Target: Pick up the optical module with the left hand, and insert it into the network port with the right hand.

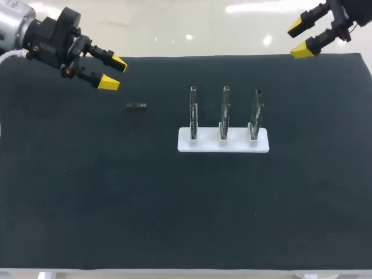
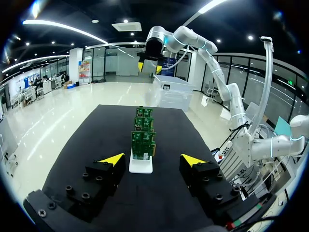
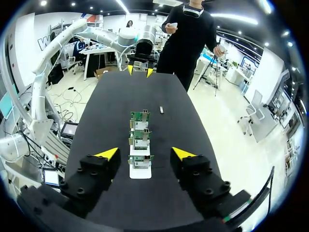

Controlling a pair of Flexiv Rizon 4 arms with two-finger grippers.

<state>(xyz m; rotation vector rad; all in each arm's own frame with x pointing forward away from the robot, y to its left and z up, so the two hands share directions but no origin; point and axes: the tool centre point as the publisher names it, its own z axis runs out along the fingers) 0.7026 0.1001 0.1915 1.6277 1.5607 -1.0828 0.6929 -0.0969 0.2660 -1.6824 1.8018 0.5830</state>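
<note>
The optical module (image 1: 136,106), a small dark bar, lies flat on the black mat left of the board stand; in the right wrist view the module (image 3: 161,110) lies beyond the boards. Three green circuit boards (image 1: 225,110) stand upright in a white holder (image 1: 232,144). My left gripper (image 1: 114,73) hovers open over the mat's far left corner, up and left of the module, holding nothing. My right gripper (image 1: 299,38) hangs open and unloaded past the far right corner. In each wrist view the boards (image 2: 144,140) (image 3: 140,135) stand in line ahead of the open gripper (image 2: 153,159) (image 3: 145,153).
The black mat (image 1: 87,203) covers the whole table, with wide bare room in front of the holder and on both sides. My right arm's yellow tips (image 2: 149,67) show far beyond the boards in the left wrist view, my left arm's tips (image 3: 138,71) in the right wrist view.
</note>
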